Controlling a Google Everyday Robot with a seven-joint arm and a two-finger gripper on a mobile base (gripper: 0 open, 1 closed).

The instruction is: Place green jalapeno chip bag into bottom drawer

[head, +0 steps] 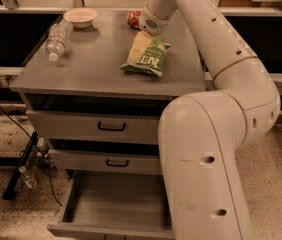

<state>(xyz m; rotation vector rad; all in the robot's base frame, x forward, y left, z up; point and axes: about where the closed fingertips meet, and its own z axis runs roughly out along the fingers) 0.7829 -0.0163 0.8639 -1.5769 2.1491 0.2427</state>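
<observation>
The green jalapeno chip bag lies flat on the grey cabinet top, right of the middle, with its pale end pointing away. My gripper is at the end of the white arm, right at the bag's far end, and it is seen from behind. The bottom drawer is pulled open below, and its flat grey floor is bare. My arm's large white body hides the drawer's right part.
A red crushed can sits just behind the gripper. A pale bowl and a clear plastic bottle lie at the top's far left. Two upper drawers with black handles are slightly ajar. Cables and a small bottle lie on the floor to the left.
</observation>
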